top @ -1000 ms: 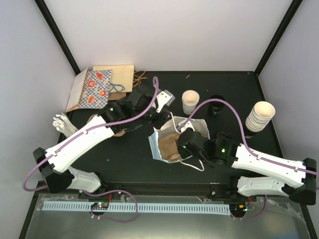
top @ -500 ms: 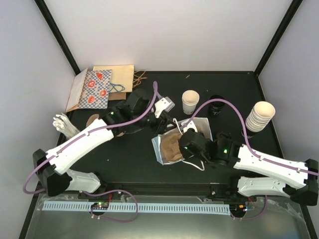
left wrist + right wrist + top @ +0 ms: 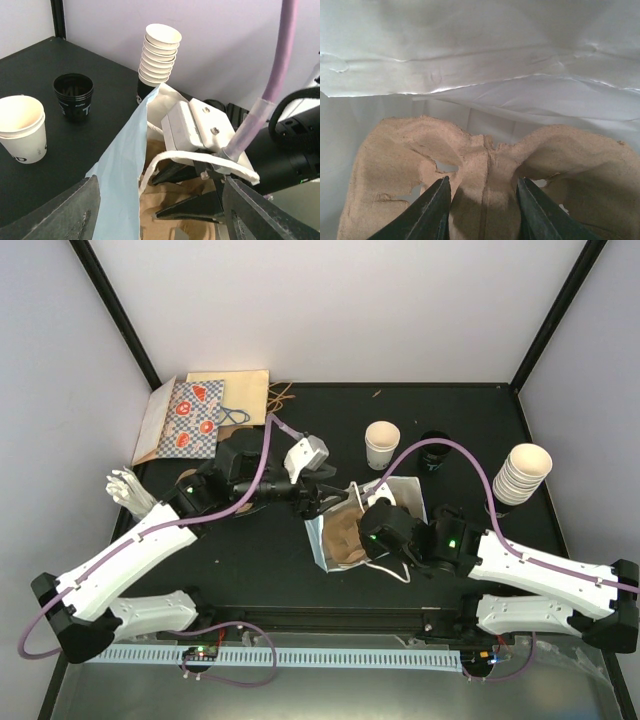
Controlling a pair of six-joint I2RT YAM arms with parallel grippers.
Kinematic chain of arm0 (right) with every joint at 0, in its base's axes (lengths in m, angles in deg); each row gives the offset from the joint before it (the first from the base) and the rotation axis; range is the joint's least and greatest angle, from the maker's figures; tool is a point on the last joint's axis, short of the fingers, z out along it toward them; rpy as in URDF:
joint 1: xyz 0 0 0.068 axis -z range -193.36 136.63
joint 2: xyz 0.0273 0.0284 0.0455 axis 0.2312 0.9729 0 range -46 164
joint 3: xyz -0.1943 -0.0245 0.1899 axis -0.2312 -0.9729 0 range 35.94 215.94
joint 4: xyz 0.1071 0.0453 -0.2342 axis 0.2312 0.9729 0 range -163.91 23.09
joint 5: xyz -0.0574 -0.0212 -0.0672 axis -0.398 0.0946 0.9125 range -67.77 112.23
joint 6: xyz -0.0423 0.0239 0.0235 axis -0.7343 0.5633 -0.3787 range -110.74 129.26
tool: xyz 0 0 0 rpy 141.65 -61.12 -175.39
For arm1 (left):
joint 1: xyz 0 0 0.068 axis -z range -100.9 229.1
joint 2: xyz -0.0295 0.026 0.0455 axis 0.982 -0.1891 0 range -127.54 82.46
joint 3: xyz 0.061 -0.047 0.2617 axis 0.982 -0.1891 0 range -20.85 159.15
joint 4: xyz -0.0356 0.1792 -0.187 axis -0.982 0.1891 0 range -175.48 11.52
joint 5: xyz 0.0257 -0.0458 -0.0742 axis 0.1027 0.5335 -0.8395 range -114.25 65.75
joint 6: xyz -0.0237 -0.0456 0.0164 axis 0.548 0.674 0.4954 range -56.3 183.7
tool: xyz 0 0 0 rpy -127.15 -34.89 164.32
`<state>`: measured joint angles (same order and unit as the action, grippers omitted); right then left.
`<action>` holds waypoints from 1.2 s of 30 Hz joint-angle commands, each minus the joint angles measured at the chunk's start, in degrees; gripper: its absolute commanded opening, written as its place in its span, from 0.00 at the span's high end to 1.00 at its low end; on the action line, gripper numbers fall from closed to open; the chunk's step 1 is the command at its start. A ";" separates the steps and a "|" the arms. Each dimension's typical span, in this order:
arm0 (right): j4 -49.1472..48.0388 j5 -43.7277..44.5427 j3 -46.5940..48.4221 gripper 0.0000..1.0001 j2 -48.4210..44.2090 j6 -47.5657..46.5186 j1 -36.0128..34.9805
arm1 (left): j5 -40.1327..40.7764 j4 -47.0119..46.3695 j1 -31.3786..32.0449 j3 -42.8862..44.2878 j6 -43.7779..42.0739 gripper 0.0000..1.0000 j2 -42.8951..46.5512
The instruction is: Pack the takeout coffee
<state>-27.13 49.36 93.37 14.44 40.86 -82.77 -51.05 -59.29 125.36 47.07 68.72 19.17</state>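
Note:
The takeout coffee is out of view; no lidded cup shows. A light blue paper bag [image 3: 322, 540] [image 3: 122, 170] stands open in the middle of the table. Inside it lies the brown cardboard cup carrier [image 3: 345, 537] [image 3: 485, 150]. My right gripper [image 3: 352, 530] [image 3: 482, 210] reaches into the bag and is shut on the carrier's centre ridge. At the bag's left rim my left gripper [image 3: 318, 498] [image 3: 160, 215] is open, its jaws wide on either side of the blue wall without touching it. The bag's white cord handle [image 3: 200, 157] drapes over the right gripper.
An open cream paper cup [image 3: 381, 443] [image 3: 22, 127], a black cup [image 3: 432, 455] [image 3: 73, 95] and a tall stack of cream cups [image 3: 522, 475] [image 3: 160, 55] stand behind the bag. Patterned and brown flat bags [image 3: 190, 420] lie back left, white cutlery [image 3: 125, 488] at the left.
My left gripper has opened and let go of the bag's rim, rising a little. The bag's mouth is about as wide as before. My right gripper keeps its hold on the carrier.

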 commanded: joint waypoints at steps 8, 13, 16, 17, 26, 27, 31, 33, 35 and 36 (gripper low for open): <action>0.41 1.09 0.40 0.62 0.11 0.49 -0.33 | 2.01 -3.91 0.36 2.45 24.08 0.31 -4.74; 0.40 0.91 0.32 0.62 0.28 0.57 -0.38 | 1.66 -4.92 0.59 3.67 25.64 0.30 -5.29; 0.41 0.91 0.23 0.62 0.14 0.78 -0.31 | 4.38 -5.83 0.59 3.51 26.10 0.30 -3.91; 0.39 0.90 0.15 0.62 0.09 0.83 -0.33 | 4.71 -6.88 0.59 3.00 26.44 0.30 -3.33; 0.32 1.03 0.14 0.62 0.20 0.60 -0.35 | 2.87 -6.70 1.40 4.95 26.58 0.29 -7.18; 0.32 1.06 0.14 0.62 0.20 0.57 -0.35 | 3.08 -6.14 1.64 5.40 26.20 0.29 -7.73; 0.41 1.21 0.23 0.62 0.20 0.58 -0.36 | 4.55 -1.58 2.47 8.26 23.77 0.29 -9.72; 0.46 1.24 0.23 0.62 0.19 0.74 -0.33 | 6.00 1.29 2.84 9.58 22.11 0.30 -9.75; 0.50 1.40 0.18 0.62 0.25 0.90 -0.30 | 7.57 4.20 3.03 10.30 20.59 0.30 -9.75; 0.58 1.50 0.14 0.62 0.35 1.09 -0.35 | 8.04 5.51 3.11 10.36 19.83 0.30 -9.75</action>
<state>-27.11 49.34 93.37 14.75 40.95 -82.77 -46.09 -60.12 127.83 53.69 92.34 8.94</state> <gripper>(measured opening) 0.376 0.704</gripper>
